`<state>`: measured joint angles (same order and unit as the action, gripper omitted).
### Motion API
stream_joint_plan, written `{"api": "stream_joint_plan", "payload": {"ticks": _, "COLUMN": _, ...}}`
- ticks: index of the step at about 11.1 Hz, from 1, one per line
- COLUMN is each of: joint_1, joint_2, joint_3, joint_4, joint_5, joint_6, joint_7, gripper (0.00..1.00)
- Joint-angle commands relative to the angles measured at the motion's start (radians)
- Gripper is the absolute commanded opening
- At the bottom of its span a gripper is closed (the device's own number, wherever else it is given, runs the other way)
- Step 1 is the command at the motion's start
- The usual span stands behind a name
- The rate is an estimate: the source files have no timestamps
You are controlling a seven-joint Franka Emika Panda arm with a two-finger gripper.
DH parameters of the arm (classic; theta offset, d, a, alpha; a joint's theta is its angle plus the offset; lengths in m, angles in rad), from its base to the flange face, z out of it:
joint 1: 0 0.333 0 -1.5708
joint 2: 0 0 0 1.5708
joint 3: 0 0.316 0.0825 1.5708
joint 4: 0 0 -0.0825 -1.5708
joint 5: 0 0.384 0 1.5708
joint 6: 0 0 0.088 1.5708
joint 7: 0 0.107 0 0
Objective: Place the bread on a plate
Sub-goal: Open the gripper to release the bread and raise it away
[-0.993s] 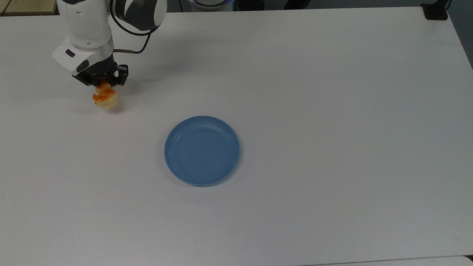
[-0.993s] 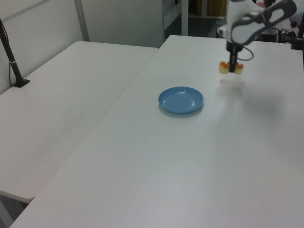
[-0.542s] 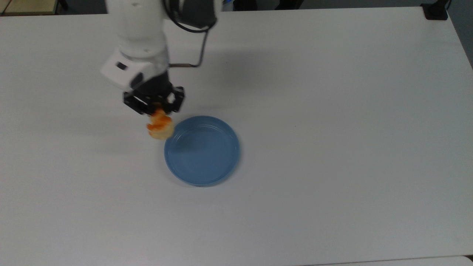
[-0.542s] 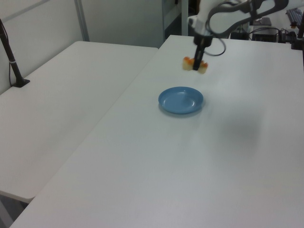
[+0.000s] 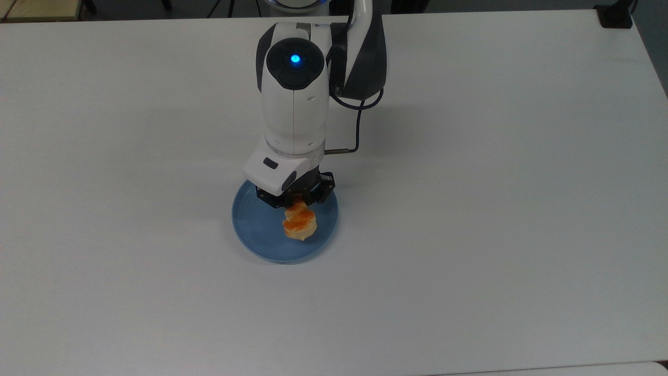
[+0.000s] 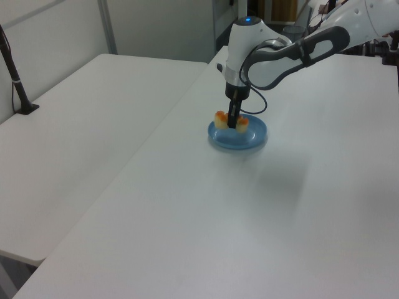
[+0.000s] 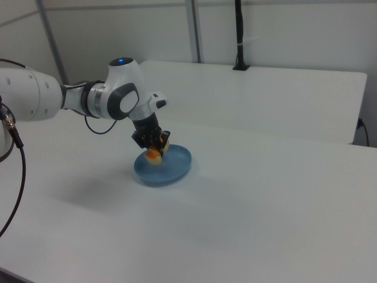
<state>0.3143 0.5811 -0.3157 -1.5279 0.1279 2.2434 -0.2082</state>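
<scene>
- The bread (image 5: 299,225), a pale-yellow roll with orange-brown glazed bumps, is sitting between the gripper's (image 5: 295,204) 2 fingers, which are pinching it around its middle.
- In the left view the bread (image 6: 230,120) is sticking out on both sides of the dark fingers (image 6: 233,121), 1 end toward the left view's left and 1 toward the left view's right.
- In the top view most of the roll is showing just below the fingers, over the inner part of the plate (image 5: 255,230).
- Whether the bread is touching the plate or hanging just above it cannot be told; in the right view it (image 7: 154,153) is appearing low over the plate's far part.
- The plate, round, blue and shallow with a raised rim, is lying directly beneath the fingers, flat on the table (image 5: 496,209).
- The table is showing as a plain white surface spreading out on every side of the fingers.
- In the left view a second white table (image 6: 75,131) is standing to the left view's left, touching or nearly touching the first along a long seam, with a dark post (image 6: 15,81) rising at its far edge.
- In the right view pale wall panels are running behind the tables, and a black post (image 7: 240,35) is standing upright at the back.
- The arm (image 5: 295,104) is reaching in from the top view's upper edge, its white wrist pointing almost straight down over the plate, with a blue light (image 5: 295,58) glowing on top.
- A black cable (image 5: 357,125) is looping beside the wrist.
</scene>
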Motion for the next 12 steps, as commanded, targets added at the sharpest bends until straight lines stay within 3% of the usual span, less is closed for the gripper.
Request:
{"api": "stream_joint_plan", "payload": {"ticks": 1, "joint_1": 0.0, "joint_2": 0.009, "joint_3": -0.009, "joint_4": 0.015, "joint_5": 0.006, "joint_6": -0.025, "joint_7": 0.01, "gripper": 1.0}}
{"api": "stream_joint_plan", "payload": {"ticks": 7, "joint_1": 0.0, "joint_2": -0.059, "joint_3": -0.046, "joint_4": 0.017, "joint_5": -0.001, "joint_6": -0.114, "joint_7": 0.021, "gripper": 1.0}}
{"api": "stream_joint_plan", "payload": {"ticks": 9, "joint_1": 0.002, "joint_2": -0.156, "joint_3": -0.031, "joint_4": -0.012, "joint_5": -0.023, "joint_6": -0.136, "joint_7": 0.117, "gripper": 1.0}}
{"api": "stream_joint_plan", "payload": {"ticks": 10, "joint_1": -0.001, "joint_2": -0.225, "joint_3": -0.004, "joint_4": -0.023, "joint_5": -0.057, "joint_6": -0.204, "joint_7": 0.181, "gripper": 1.0}}
{"api": "stream_joint_plan", "payload": {"ticks": 12, "joint_1": -0.068, "joint_2": -0.381, "joint_3": 0.11, "joint_4": -0.063, "joint_5": -0.128, "joint_6": -0.371, "joint_7": 0.237, "gripper": 1.0}}
